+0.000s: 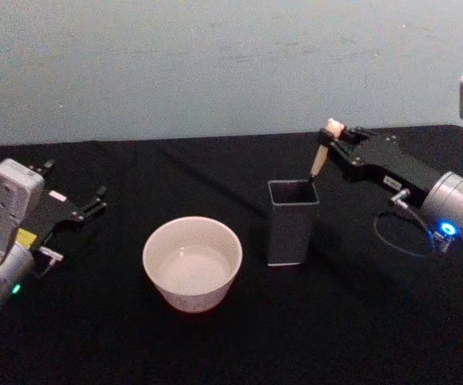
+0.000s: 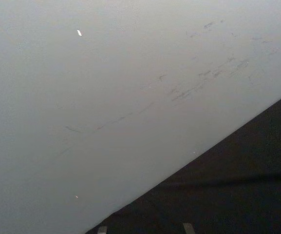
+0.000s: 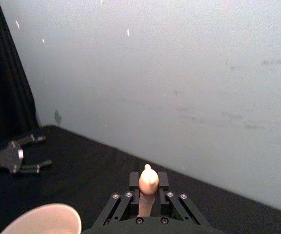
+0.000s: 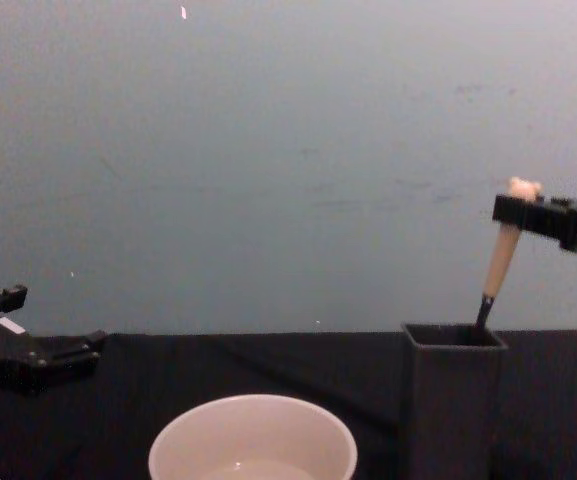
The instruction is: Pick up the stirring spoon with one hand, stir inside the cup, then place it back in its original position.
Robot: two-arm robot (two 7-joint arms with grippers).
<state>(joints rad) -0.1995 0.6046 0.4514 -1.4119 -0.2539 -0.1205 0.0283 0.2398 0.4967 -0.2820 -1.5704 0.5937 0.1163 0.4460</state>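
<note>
Upper right in the head view, the right pincer (image 1: 332, 135) pinches, nearly closed, the cream bear-topped handle of the slim stirring spoon (image 1: 319, 160). Its dark neck slants into the tall dark grey square holder (image 1: 293, 228), bowl hidden, probably inside. Left of it stands the wide white round cup (image 1: 192, 263). At far left the left pincer (image 1: 77, 178) gapes empty.

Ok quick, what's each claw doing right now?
Left claw: open, holding nothing.
Right claw: closed on the stirring spoon, whose tip sits in the dark holder.
</note>
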